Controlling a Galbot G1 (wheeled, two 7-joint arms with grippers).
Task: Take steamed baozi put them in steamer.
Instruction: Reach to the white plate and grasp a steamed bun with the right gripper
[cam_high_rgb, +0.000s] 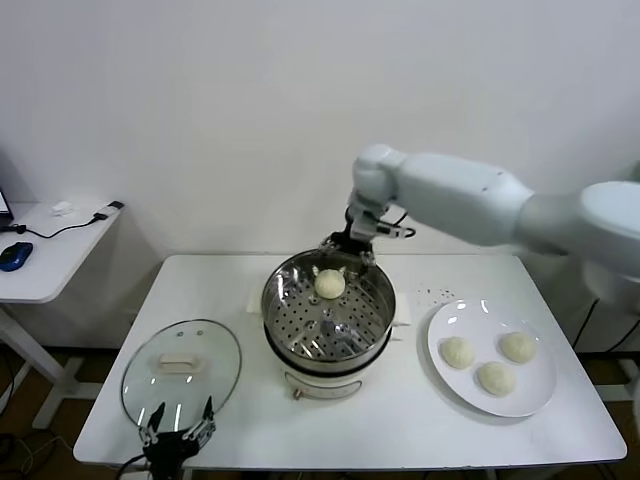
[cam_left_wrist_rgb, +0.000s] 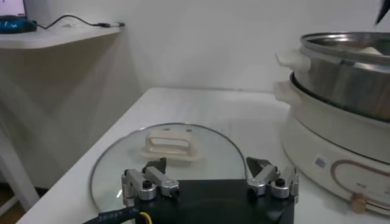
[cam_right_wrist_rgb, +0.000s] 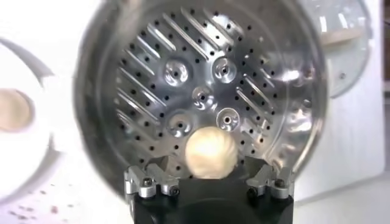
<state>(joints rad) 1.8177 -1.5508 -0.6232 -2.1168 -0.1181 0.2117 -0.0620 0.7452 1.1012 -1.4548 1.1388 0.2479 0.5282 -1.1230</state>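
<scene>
One cream-white steamed baozi (cam_high_rgb: 330, 283) lies on the perforated tray of the steel steamer (cam_high_rgb: 275, 300), at its far side. My right gripper (cam_high_rgb: 348, 243) hovers just above the steamer's far rim, open and empty. In the right wrist view the baozi (cam_right_wrist_rgb: 210, 152) rests on the steamer's tray (cam_right_wrist_rgb: 140, 79) between the spread fingers of my right gripper (cam_right_wrist_rgb: 207, 164). Three more baozi (cam_high_rgb: 496, 378) sit on the white plate (cam_high_rgb: 540, 400) to the right of the steamer. My left gripper (cam_high_rgb: 178, 425) is parked open at the table's front edge.
A round glass lid (cam_high_rgb: 180, 370) with a white knob lies flat left of the steamer, right in front of my left gripper (cam_left_wrist_rgb: 207, 163); it shows in the left wrist view (cam_left_wrist_rgb: 122, 164). A white side table (cam_high_rgb: 40, 250) with a blue mouse stands at far left.
</scene>
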